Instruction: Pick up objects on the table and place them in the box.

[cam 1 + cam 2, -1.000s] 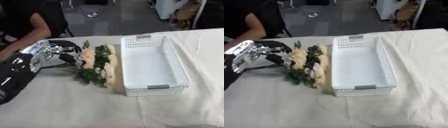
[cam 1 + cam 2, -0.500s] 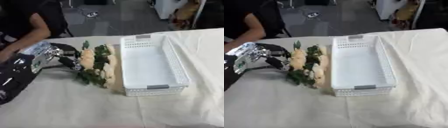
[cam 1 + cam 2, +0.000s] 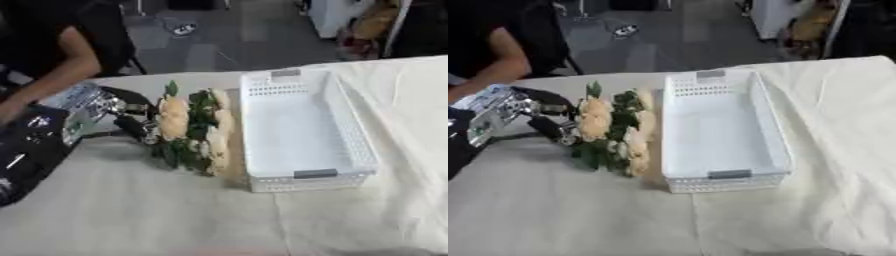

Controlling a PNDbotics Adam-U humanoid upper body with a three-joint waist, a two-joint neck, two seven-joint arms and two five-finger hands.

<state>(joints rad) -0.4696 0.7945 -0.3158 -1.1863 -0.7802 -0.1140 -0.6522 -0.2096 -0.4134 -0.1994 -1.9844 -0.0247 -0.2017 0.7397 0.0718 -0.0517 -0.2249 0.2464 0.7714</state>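
One white slatted box (image 3: 306,132) holding nothing, cream-and-green flower bunch (image 3: 194,131) just beside it on the worktop (image 3: 131,210), left hand (image 3: 122,112) curled at the bunch, grip unclear.

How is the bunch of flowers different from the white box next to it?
The bunch of flowers is cream and green with an irregular outline; the white box is one colour, rectangular, with perforated walls. The flowers lie loose on the cloth, the left hand right beside them; nothing touches the box, which holds nothing. The box rests front to back, the bunch left to right, side by side.
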